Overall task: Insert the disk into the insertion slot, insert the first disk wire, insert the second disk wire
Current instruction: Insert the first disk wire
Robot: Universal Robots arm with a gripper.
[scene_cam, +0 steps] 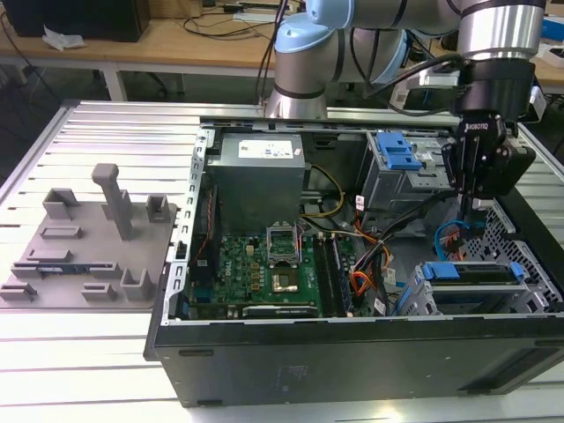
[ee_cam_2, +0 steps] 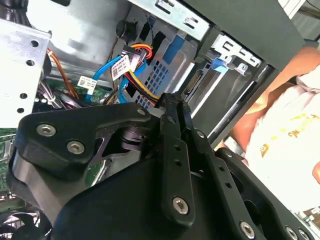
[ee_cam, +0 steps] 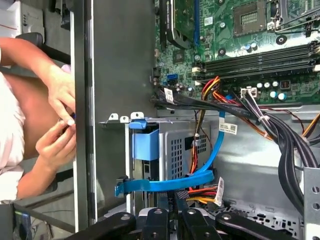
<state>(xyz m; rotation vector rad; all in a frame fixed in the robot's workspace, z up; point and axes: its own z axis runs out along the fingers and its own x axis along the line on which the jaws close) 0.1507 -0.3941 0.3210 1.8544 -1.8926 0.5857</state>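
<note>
We saw the open computer case [scene_cam: 352, 352] lying on the slatted metal desk [scene_cam: 106, 352], with the arm reaching down into the end at the exterior view's right. The end effector [scene_cam: 467, 204] hung inside the case, between the taller cage with the blue latch [scene_cam: 397, 154] and the low insertion slot [scene_cam: 421, 300]. Its fingers were drawn narrow, almost together, in both wrist views [ee_cam_2: 172, 102] [ee_cam: 171, 197]. Something seemed to be pinched between them. The disk [scene_cam: 476, 273] sat in the insertion slot, its blue carrier showing at the cage mouth. A blue wire [ee_cam: 200, 177] curved across the cage just beside the fingertips, next to a bundle of red, yellow and orange leads [ee_cam: 197, 150]. In the first wrist view a person's hands [ee_cam: 60, 100] were outside the case wall. A grey fixture plate [scene_cam: 88, 238] lay on the desk at the exterior view's left, right beside the case.
</note>
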